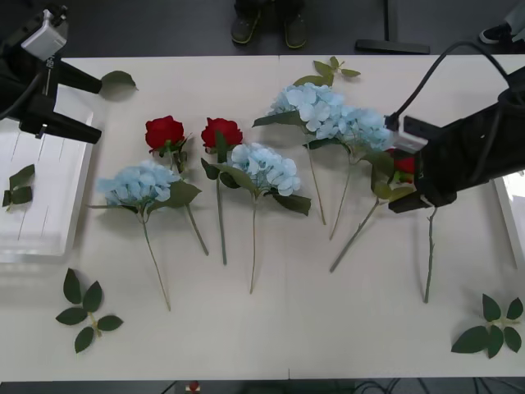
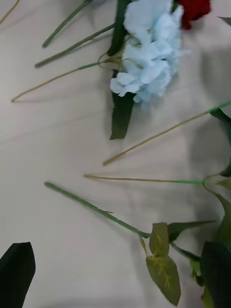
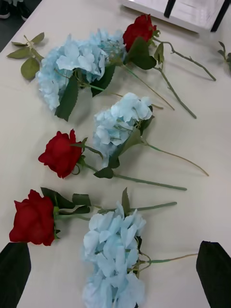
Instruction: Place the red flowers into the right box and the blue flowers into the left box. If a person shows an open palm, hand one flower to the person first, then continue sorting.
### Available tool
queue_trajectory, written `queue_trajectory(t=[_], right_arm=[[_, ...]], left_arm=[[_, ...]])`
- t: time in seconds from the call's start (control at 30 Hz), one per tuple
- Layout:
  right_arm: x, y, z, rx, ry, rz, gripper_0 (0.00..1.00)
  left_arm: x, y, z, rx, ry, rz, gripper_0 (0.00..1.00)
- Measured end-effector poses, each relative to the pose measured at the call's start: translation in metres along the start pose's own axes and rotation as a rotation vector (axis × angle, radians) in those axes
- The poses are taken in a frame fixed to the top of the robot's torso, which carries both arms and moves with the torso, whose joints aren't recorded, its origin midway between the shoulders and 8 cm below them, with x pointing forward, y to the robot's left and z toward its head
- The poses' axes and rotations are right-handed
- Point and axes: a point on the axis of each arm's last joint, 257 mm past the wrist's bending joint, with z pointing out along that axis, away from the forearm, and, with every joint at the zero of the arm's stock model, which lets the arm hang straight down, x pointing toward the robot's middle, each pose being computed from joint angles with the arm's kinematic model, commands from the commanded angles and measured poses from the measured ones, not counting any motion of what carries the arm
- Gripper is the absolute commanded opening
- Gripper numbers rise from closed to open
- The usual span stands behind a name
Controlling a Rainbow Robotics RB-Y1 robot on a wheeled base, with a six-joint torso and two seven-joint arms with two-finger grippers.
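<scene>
Evidently positioned for pickup, the right claw [image 1: 408, 195] hovers over a red flower [image 1: 404, 165] near the right box [image 1: 510, 215]; it is wide open. Left claw [image 1: 86, 105], spread wide, waits above the left box [image 1: 33, 238].

It looked like a lab or test room: a plain white surface [image 1: 271, 328] stood on dark flooring [image 1: 164, 25], with black stand feet [image 1: 392, 46] behind it.

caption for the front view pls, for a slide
Right gripper over a red rose at the table's right; left gripper open above the left box; blue hydrangeas unsorted.
</scene>
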Motion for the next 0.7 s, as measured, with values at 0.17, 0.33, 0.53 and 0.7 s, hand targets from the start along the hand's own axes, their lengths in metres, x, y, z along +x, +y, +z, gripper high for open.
queue_trajectory(t=[0.17, 0.33, 0.53, 0.7], right_arm=[[0.003, -0.023, -0.044, 0.043, 0.013, 0.469, 1.0], [0.02, -0.046, -0.073, 0.132, 0.049, 0.81, 1.0], [0.046, -0.053, -0.089, 0.199, 0.103, 1.225, 1.0], [0.065, -0.058, -0.082, 0.214, 0.121, 1.321, 1.0]], left_arm=[[0.005, -0.004, -0.007, 0.018, 0.052, 0.028, 1.0], [0.01, -0.007, -0.014, 0.011, 0.163, 0.088, 1.0], [-0.001, -0.016, -0.019, -0.074, 0.245, -0.336, 1.0], [-0.002, -0.019, -0.017, -0.054, 0.26, -0.179, 1.0]])
